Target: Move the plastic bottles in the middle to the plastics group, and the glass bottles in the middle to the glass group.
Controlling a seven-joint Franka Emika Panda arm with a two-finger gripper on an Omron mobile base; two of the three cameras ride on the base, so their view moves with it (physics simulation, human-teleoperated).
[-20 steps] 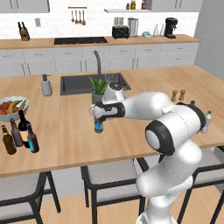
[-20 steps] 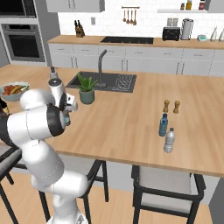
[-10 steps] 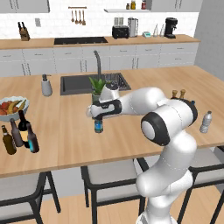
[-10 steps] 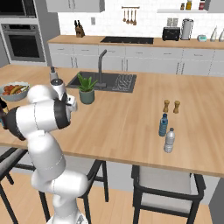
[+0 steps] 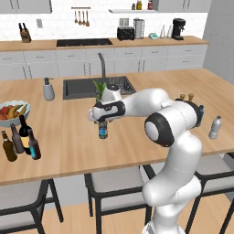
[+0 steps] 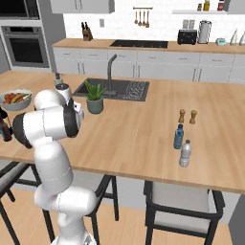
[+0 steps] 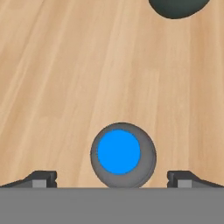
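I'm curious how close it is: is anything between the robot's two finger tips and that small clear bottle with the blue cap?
Nothing: in the hand view, bare wooden counter separates the open gripper from the small clear blue-capped bottle on both sides.

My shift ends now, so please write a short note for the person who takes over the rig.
End effector: open, lowered over the water bottle, one fingertip on each side, not gripping.
Wine bottle and beer bottle: standing with the glass group; this part looks done.
Left: close on the water bottle and carry it to the plastics group.
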